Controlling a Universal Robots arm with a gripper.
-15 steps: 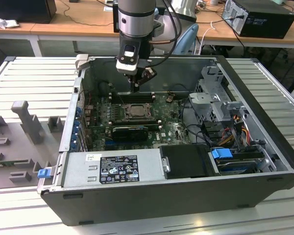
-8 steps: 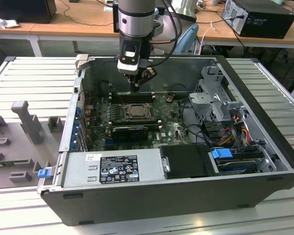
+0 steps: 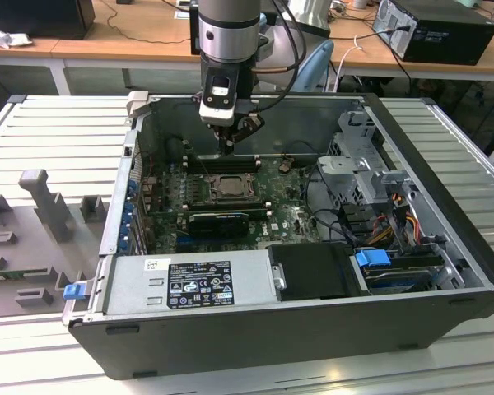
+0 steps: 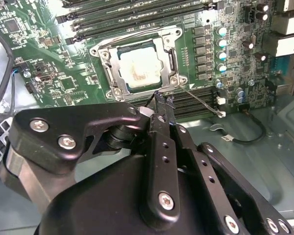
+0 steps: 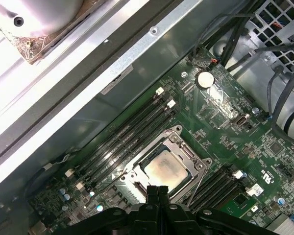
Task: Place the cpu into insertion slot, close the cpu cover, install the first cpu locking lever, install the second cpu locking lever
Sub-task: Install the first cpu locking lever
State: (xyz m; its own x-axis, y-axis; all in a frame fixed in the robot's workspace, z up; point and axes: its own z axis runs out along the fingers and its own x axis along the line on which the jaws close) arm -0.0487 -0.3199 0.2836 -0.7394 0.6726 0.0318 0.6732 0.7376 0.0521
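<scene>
The cpu, a pale silver square, lies in the insertion slot on the green board. The cpu cover lies flat around it, its window showing the chip. A thin wire locking lever sticks out from one socket corner across the memory slots. My gripper is shut with nothing visible between the fingers, its tips in the air well above the board. In the first wrist view the gripper hovers at the edge of the cpu. In the exterior view the gripper hangs just behind the cpu.
Long black memory slots flank the socket on both sides. A long black card lies in front of it, then the power supply. A drive cage and cables fill the exterior view's right. The case wall stands close behind.
</scene>
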